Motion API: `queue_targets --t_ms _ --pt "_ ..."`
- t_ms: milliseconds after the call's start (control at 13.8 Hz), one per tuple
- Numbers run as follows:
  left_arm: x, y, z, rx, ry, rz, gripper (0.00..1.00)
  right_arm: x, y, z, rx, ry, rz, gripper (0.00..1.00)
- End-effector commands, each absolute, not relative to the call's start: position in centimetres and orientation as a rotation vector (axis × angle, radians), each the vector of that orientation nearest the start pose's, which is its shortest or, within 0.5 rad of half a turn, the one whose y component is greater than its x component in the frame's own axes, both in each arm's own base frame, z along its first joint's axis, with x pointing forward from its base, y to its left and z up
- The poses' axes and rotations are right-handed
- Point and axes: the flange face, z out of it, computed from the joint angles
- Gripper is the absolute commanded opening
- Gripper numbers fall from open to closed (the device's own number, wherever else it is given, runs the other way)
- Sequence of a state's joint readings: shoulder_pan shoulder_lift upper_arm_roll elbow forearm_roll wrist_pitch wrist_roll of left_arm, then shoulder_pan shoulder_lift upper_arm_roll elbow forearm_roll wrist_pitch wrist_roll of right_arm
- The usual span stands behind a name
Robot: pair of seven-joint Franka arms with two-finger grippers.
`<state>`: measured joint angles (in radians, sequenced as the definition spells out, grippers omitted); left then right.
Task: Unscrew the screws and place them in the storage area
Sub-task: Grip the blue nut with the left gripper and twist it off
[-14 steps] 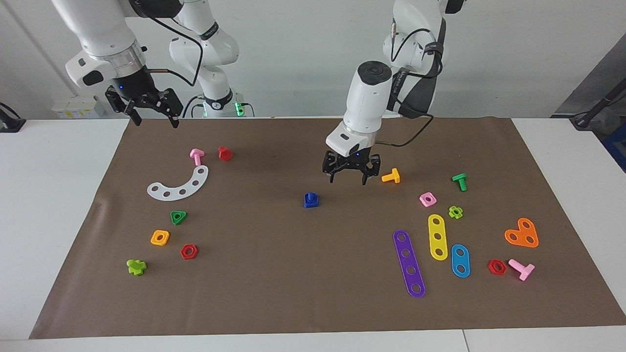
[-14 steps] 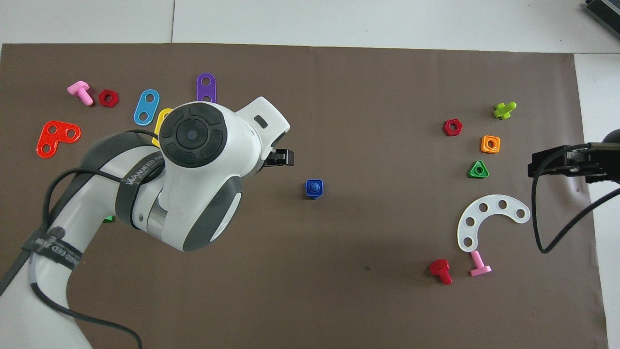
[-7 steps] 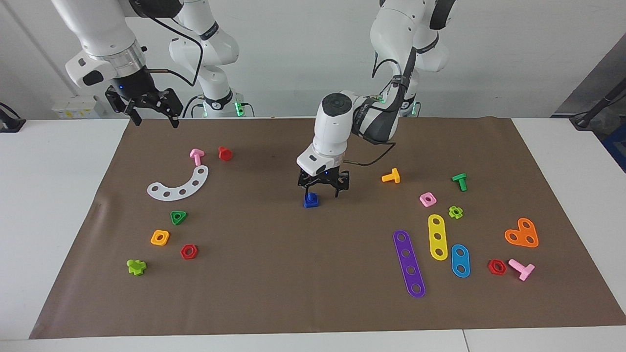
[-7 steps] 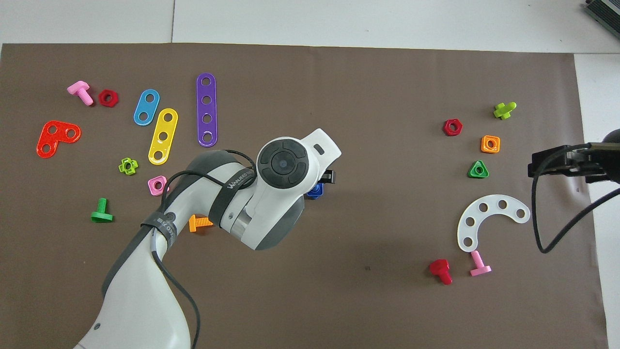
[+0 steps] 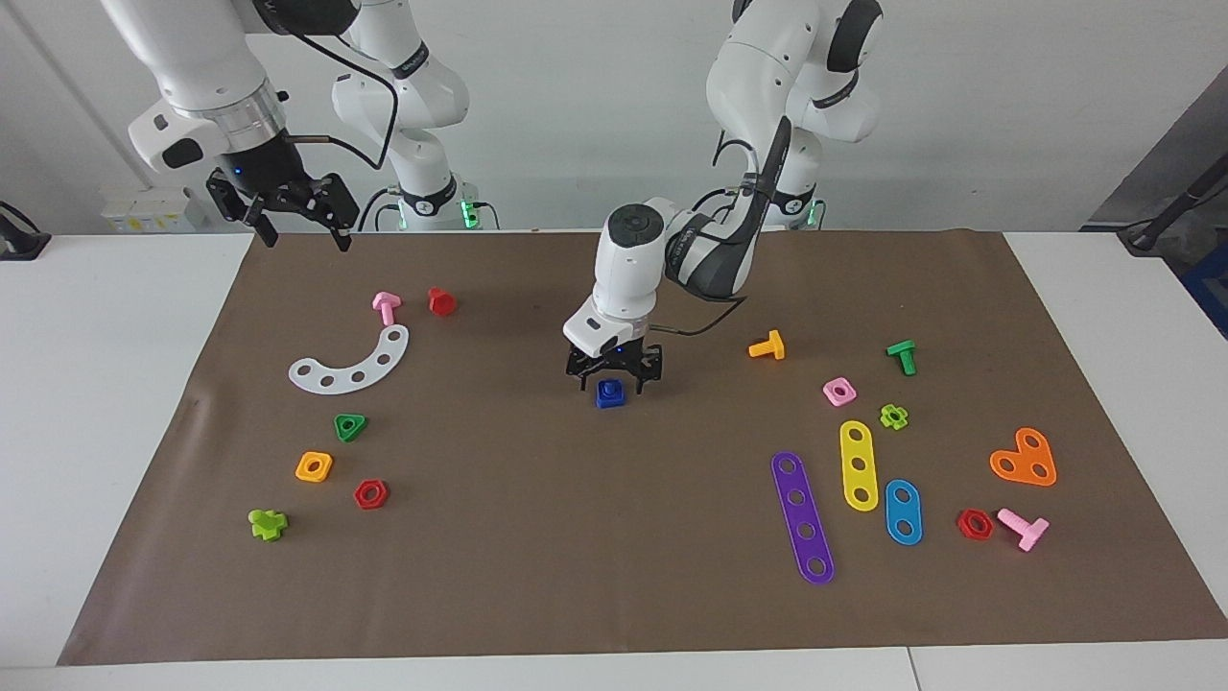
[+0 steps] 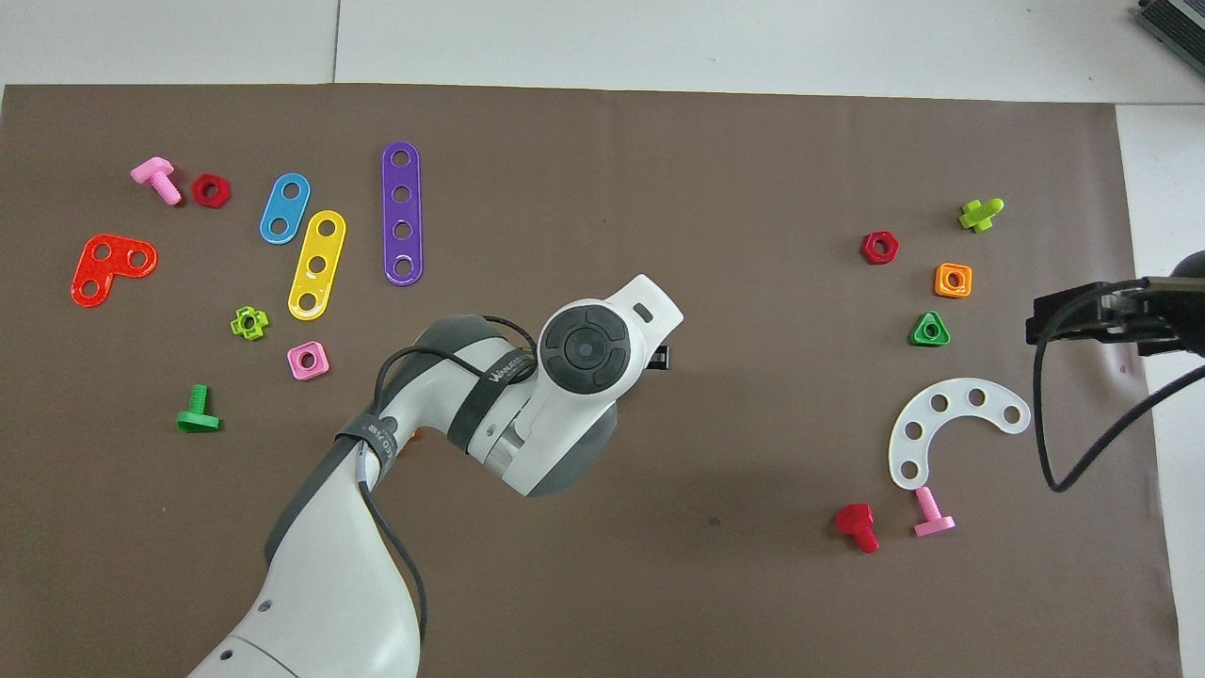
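Right arm is parked: right gripper [image 5: 295, 221] hangs high over the mat at its own end, fingers spread, nothing held.

Left gripper [image 5: 611, 381] is down at mat centre, fingers spread wide on either side of the dark-blue screw [image 5: 609, 393]. No grip is seen yet; whether the fingertips touch the part cannot be told.

The screw stands head-down with the shank up through a dark-blue square nut at its base, well apart from everything else.

Step in hand, as judged: closing on the shank to unscrew it.
- Shank should be centred between the fingers before closing; an off-centre pinch would tip or skid the assembly.
- Nothing holds the nut down, so it may turn with the screw; a grip high on the shank, clear of the nut, is advised.

Storage area [image 5: 317, 403] lies toward the right arm's end: white curved strip [image 5: 351, 362], then green [image 5: 350, 426], orange [image 5: 314, 466] and red [image 5: 370, 493] nuts farther out.

View differences: in the overhead view the screw is fully hidden under the left wrist, with only one finger [image 6: 659, 357] poking out. Finger spread and screw position are readable from the facing view alone.
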<state>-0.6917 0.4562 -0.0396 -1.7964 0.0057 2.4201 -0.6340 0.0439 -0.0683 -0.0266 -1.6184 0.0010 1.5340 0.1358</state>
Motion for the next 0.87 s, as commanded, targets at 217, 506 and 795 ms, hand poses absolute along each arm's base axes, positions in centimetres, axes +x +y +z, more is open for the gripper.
queue_targets --t_ms 217,506,795 --pt "48.9 -43.6 30.4 -3.254 0.061 -0.230 0.82 52.3 0.8 63.8 -3.135 0.151 0.022 1.00" --pt "49.4 -43.6 31.0 -3.236 0.053 -0.216 0.78 52.3 0.8 63.8 -3.135 0.151 0.022 1.00" --pt "49.7 -43.6 31.3 -3.239 0.043 -0.229 0.75 52.3 0.8 63.8 -3.135 0.151 0.022 1.00"
